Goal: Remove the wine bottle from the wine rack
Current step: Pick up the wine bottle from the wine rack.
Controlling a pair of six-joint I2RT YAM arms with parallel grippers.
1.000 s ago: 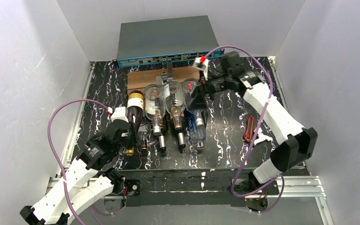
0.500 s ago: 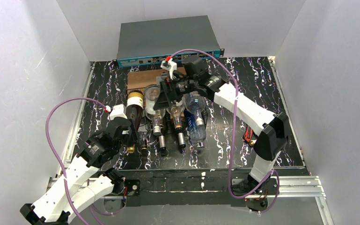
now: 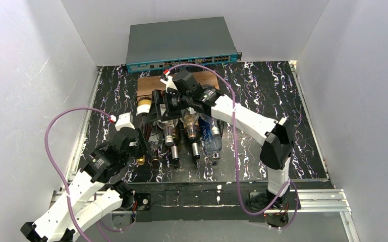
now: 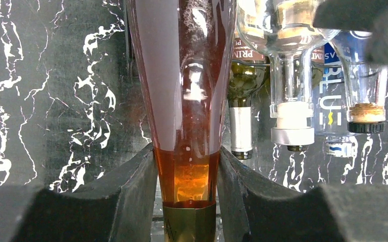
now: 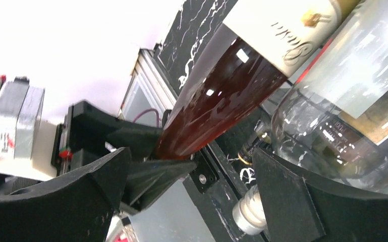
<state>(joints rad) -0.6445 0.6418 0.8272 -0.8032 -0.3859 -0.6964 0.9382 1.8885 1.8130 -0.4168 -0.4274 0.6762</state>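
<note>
The wine bottle [image 3: 143, 108], dark amber-red with a cream label, lies leftmost on the black wire wine rack [image 3: 154, 133], neck toward the arms. My left gripper [image 3: 140, 146] is shut on its neck. In the left wrist view both pads [image 4: 142, 174] press the amber neck [image 4: 185, 101] just above the gold foil [image 4: 189, 222], with the gripper [image 4: 186, 169] centred on it. My right gripper [image 3: 159, 106] stands open just right of the bottle's body near the label. In the right wrist view its jaws [image 5: 191, 156] stand wide, still short of the bottle's shoulder [image 5: 222, 96], not touching it.
Three clear bottles [image 3: 167, 120] [image 3: 189, 120] and a blue-labelled one [image 3: 211, 135] lie beside it on the rack, necks forward. A brown wooden board [image 3: 149, 83] and a grey network switch [image 3: 179, 43] sit behind. White walls close in on three sides.
The right arm has swung left across the rack from its right end; its open jaws are now just right of the leftmost bottle. The left gripper has kept its hold on the neck.
</note>
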